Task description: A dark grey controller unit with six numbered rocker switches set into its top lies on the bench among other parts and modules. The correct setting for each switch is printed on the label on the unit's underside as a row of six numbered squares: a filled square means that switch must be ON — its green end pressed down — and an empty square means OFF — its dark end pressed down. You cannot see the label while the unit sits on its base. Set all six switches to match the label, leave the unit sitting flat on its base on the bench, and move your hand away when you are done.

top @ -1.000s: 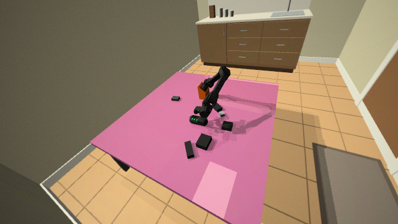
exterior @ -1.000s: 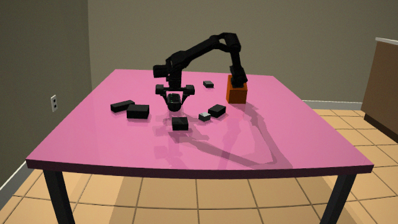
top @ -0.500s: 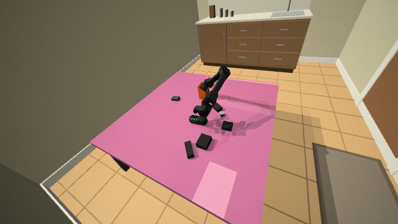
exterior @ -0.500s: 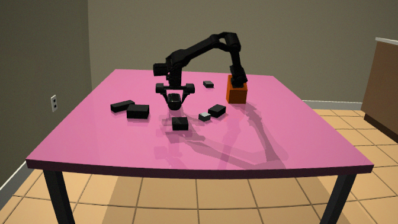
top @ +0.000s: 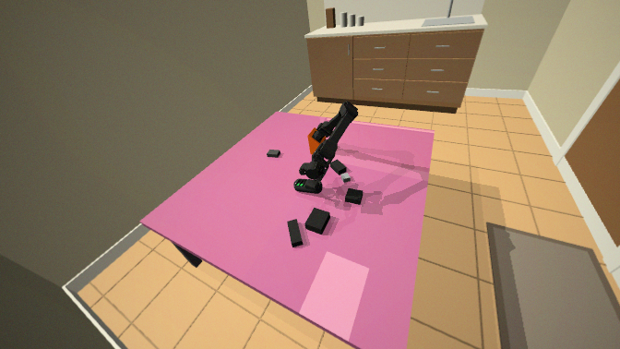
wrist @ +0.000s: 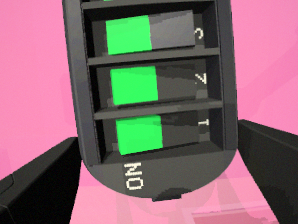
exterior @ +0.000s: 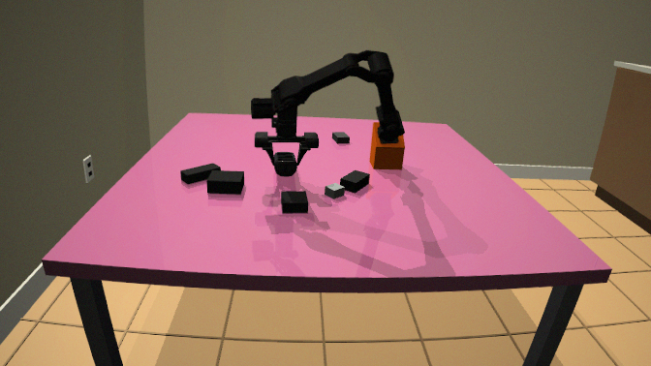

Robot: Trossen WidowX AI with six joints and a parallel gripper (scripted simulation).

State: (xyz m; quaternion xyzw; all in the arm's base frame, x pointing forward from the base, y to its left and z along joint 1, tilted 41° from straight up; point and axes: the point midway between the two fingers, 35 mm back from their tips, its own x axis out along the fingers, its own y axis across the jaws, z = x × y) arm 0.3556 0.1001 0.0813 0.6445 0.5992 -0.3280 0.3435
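The dark grey controller unit (top: 308, 190) (exterior: 286, 163) (wrist: 160, 176) is held just above the pink table (top: 221, 201) (exterior: 145, 230). In the wrist view its rounded end marked ON is nearest, and rocker switches 1 to 4 show above it, each with its green half on the left. The other two switches are out of the frame. My gripper (top: 310, 182) (exterior: 286, 167) (wrist: 158, 137) points straight down over that end. Its two fingers stand wide on either side of the unit and press against its long sides. The label underneath is hidden.
The arm stands on an orange block (top: 314, 141) (exterior: 387, 155). Black modules lie around: a bar (exterior: 200, 172), a box (exterior: 226, 182), a cube (exterior: 294, 201), a flat block (exterior: 355, 180) with a small grey piece (exterior: 334, 191), and a small one (exterior: 341, 137) at the back.
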